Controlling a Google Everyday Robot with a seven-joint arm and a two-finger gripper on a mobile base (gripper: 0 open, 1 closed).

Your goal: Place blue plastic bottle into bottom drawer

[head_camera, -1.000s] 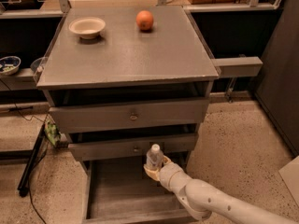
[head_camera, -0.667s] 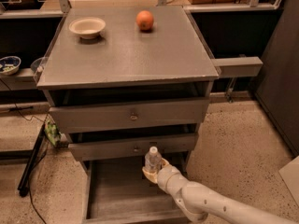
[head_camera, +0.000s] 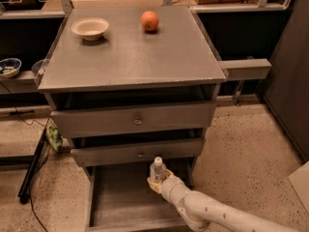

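The blue plastic bottle (head_camera: 157, 170), clear with a white cap, stands upright in my gripper (head_camera: 158, 183) over the open bottom drawer (head_camera: 118, 202). The gripper is shut on the bottle's lower half, just in front of the middle drawer's face (head_camera: 137, 152). My pale arm (head_camera: 212, 214) reaches in from the lower right. The bottle's base is hidden by the gripper, so I cannot tell whether it touches the drawer floor.
A cream bowl (head_camera: 90, 28) and an orange (head_camera: 149, 21) sit on the grey cabinet top (head_camera: 135, 57). The top drawer (head_camera: 135, 119) and middle drawer are slightly pulled out. A blue-rimmed bowl (head_camera: 8, 66) sits on a shelf at the left. Cables lie on the speckled floor at the left.
My gripper and the bottle have shifted slightly left and a little lower over the bottom drawer. Nothing else has moved.
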